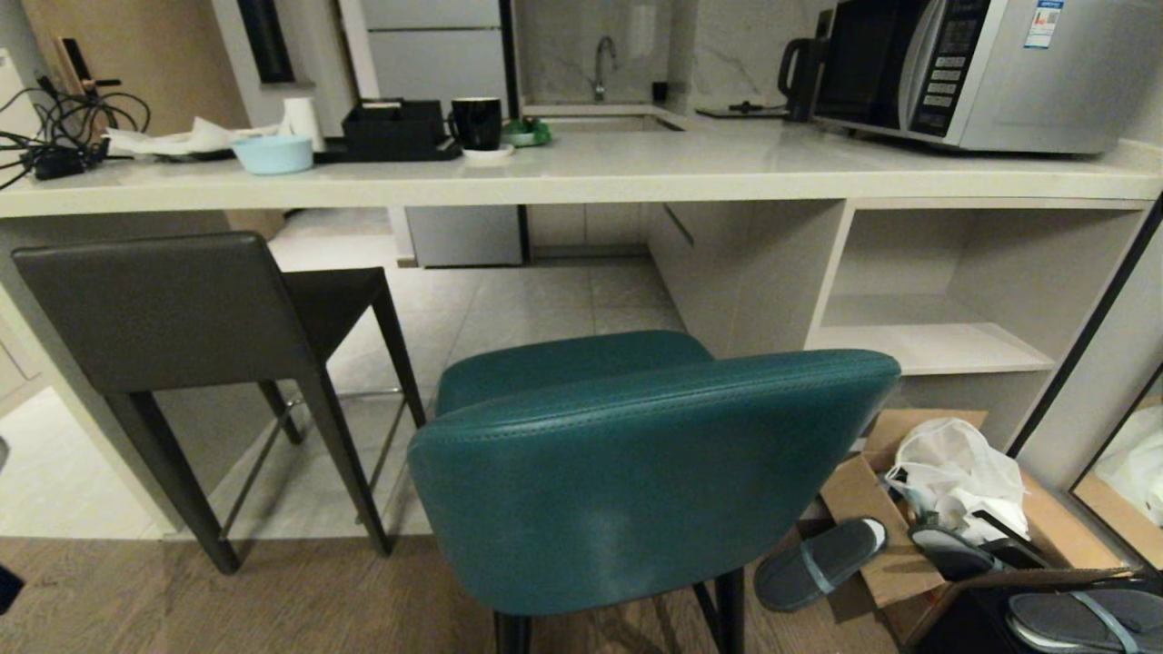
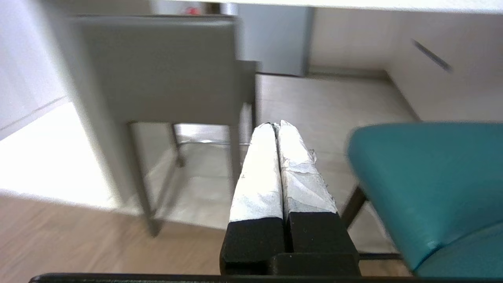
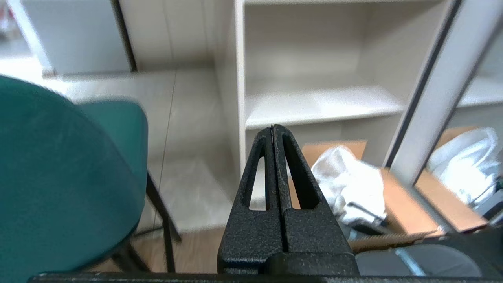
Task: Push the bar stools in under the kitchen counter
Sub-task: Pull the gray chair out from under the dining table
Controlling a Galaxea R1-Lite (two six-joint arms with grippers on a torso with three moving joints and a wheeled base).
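Observation:
The teal bar stool stands close in front of me, its curved back toward me, short of the kitchen counter. At the left the dark grey bar stool stands with its seat partly under the counter edge. Neither arm shows in the head view. My left gripper is shut and empty, in the air left of the teal stool, with the grey stool ahead of it. My right gripper is shut and empty, to the right of the teal stool, apart from it.
White shelving fills the counter's right underside. A cardboard box with a white bag and slippers lies on the floor right of the teal stool. A microwave, kettle, mug, bowl and cables sit on the counter.

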